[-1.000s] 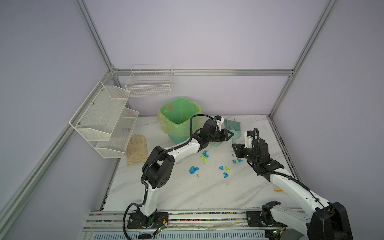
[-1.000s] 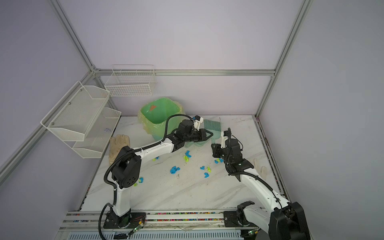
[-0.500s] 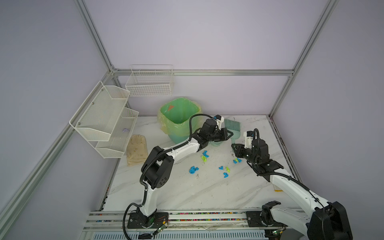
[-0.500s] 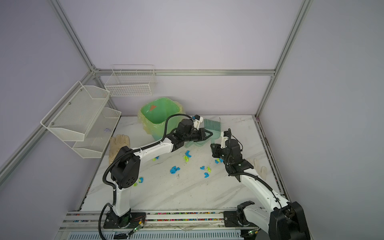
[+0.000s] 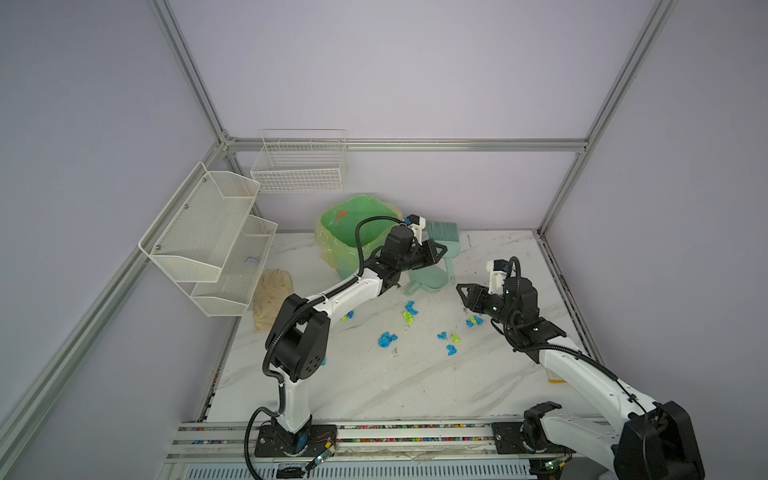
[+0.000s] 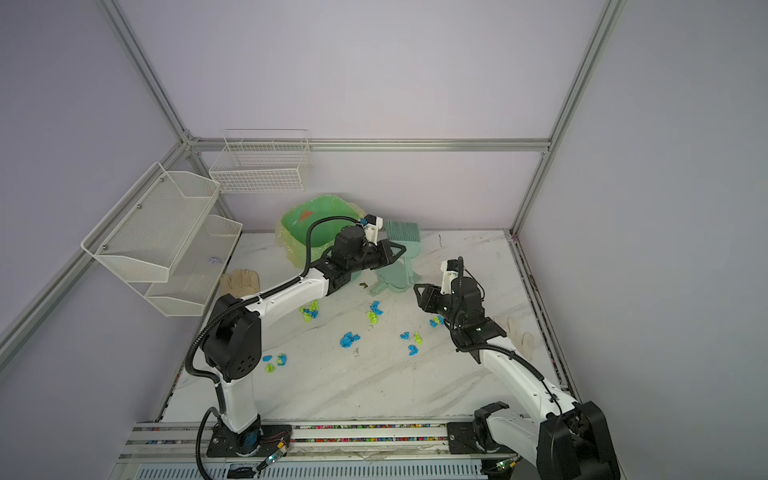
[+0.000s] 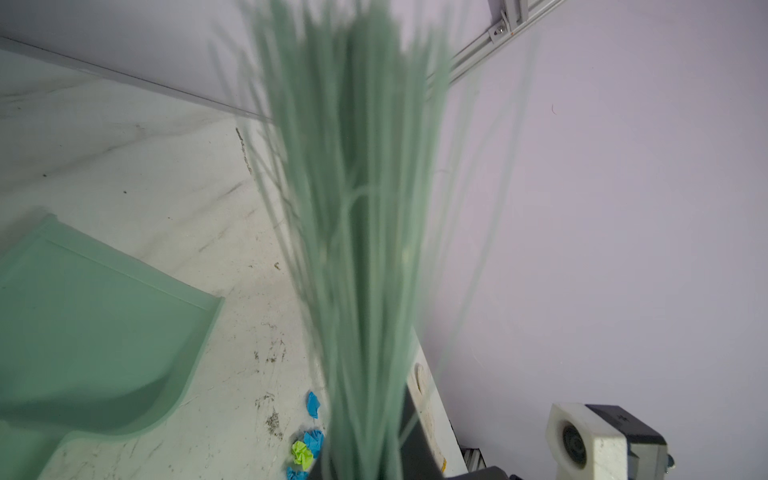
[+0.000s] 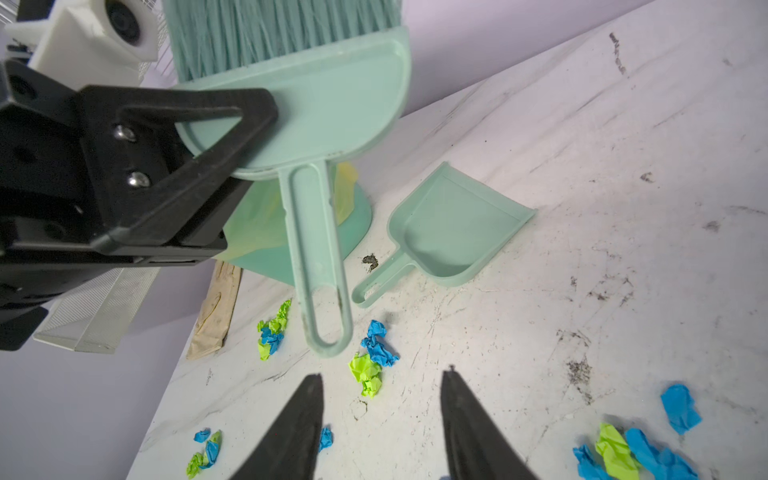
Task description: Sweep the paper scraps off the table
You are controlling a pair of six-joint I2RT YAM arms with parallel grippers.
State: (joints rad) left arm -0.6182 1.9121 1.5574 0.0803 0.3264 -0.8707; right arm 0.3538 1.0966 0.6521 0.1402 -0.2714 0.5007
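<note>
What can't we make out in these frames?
- Left wrist view: blurred brush bristles fill the middle; left gripper grip unseen there.
- In a top view: left arm covers some paper scraps.
- Both top views: purple bit on the shelf too small to identify.

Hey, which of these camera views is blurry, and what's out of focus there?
Left wrist view: the brush is smeared and out of focus, the table behind it sharper. Right wrist view: dustpan crisp, the near black fingers slightly soft. Both top views: sharp, evenly lit.
</note>
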